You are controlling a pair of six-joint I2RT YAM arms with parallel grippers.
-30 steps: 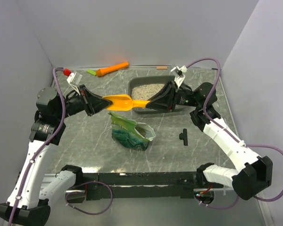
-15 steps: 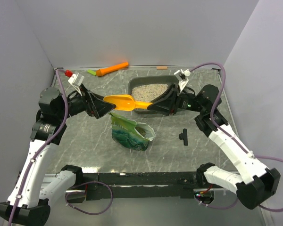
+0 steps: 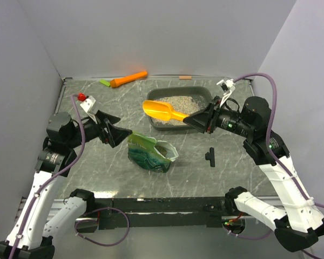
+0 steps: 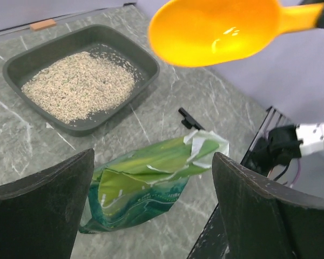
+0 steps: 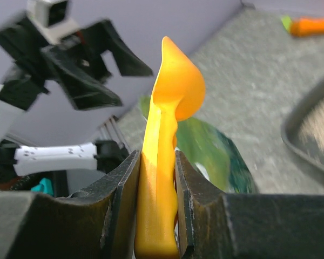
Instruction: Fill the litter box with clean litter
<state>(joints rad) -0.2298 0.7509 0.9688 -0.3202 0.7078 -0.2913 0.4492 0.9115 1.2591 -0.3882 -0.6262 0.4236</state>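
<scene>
The dark grey litter box (image 3: 206, 95) stands at the back of the table with a beige layer of clean litter (image 3: 175, 103) in it. My right gripper (image 3: 192, 122) is shut on the handle of an orange scoop (image 3: 157, 109), whose empty bowl hangs over the box's left end. In the right wrist view the handle (image 5: 159, 178) is pinched between both fingers. My left gripper (image 3: 122, 135) is open and empty, left of the green-teal bag (image 3: 151, 152). In the left wrist view, the bag (image 4: 146, 183) lies below the spread fingers, with the scoop (image 4: 216, 29) above and the litter box (image 4: 151, 65) beyond.
An orange carrot-shaped object (image 3: 128, 79) and a small green piece (image 3: 104, 82) lie by the back wall. A small black part (image 3: 210, 156) lies on the table right of the bag. Grey walls close in the left, back and right sides.
My left gripper has opened, let go of the scoop and moved down a little. The right gripper has carried the scoop to the right, over the litter box.
</scene>
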